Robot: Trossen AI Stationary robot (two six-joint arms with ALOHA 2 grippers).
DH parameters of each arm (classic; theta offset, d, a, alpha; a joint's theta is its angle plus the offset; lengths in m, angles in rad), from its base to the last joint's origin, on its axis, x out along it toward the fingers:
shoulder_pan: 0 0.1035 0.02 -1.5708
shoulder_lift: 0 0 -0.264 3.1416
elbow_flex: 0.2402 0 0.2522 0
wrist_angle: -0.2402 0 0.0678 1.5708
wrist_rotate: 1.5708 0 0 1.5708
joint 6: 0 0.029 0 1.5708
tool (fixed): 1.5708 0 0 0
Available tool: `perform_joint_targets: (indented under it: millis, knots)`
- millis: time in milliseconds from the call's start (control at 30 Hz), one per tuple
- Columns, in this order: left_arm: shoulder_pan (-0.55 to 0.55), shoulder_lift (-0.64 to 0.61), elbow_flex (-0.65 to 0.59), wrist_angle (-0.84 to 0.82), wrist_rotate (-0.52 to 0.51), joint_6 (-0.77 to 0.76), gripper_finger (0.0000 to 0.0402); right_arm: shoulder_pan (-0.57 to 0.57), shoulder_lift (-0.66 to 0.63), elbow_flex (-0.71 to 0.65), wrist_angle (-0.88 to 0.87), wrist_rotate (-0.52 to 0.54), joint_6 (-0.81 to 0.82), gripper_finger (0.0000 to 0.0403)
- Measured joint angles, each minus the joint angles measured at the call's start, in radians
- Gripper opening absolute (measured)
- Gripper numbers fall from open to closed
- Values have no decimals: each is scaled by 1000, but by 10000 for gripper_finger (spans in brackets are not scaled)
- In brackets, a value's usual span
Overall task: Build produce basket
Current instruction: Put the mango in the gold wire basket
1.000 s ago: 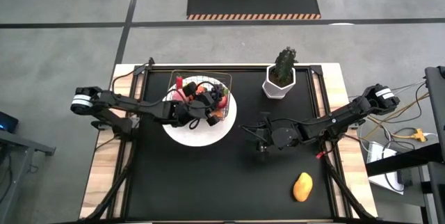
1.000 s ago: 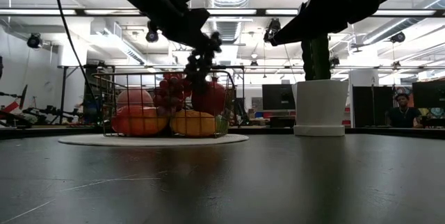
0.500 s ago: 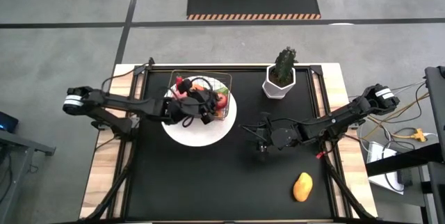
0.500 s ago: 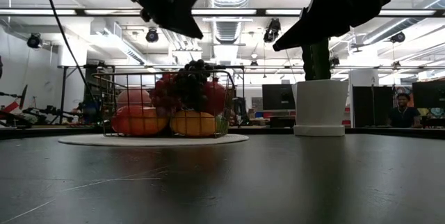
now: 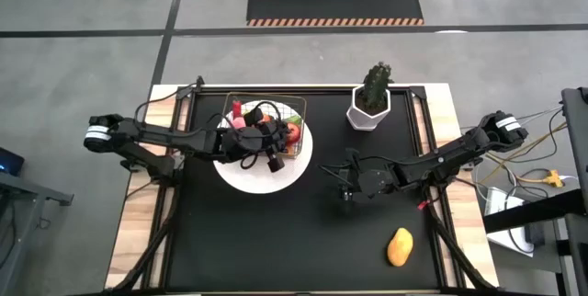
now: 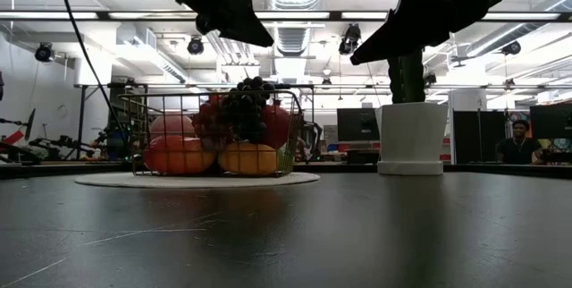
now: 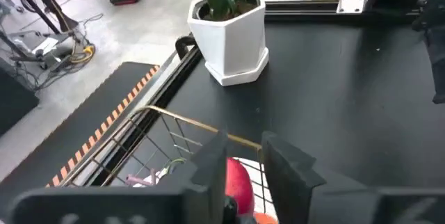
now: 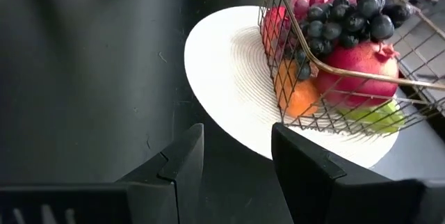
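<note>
The wire basket (image 5: 266,101) stands on a round white plate (image 5: 262,178) at the table's far left. It holds apples, an orange and a peach, and a dark grape bunch (image 6: 248,109) lies on top of the pile. The bunch also shows in the right wrist view (image 8: 344,15). My left gripper (image 5: 274,145) hovers open just above the basket's near right part, and a red apple (image 7: 238,182) shows below its fingers. My right gripper (image 5: 333,178) hangs open above bare table, right of the plate. A yellow mango (image 5: 399,246) lies on the table near the near right corner.
A white hexagonal pot with a green cactus-like plant (image 5: 370,103) stands at the far edge, right of the basket. The black table top stretches between the plate and the mango. A person sits in the room behind the table (image 6: 516,140).
My left gripper has let go of the grape bunch and risen above the basket, shifting slightly toward the table's left. The bunch, which hung below its fingers, now lies on top of the produce in the basket.
</note>
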Motion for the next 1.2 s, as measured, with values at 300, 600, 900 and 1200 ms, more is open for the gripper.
perform_joint_targets:
  millis: [300, 600, 900, 1200]
  knots:
    - [-110, -36, 0, 155, 15, 185, 3, 8, -9, 11, -14, -179, 222, 157]
    - [-259, -69, -4, 249, 22, 298, 8, 50, -2, 59, -78, -637, 791, 157]
    - [-296, -69, -4, 253, 21, 349, 8, 224, 0, 158, -462, -583, 1273, 152]
    - [-296, -69, -2, 268, 18, 402, 8, 437, 0, 326, -1105, -544, 1738, 140]
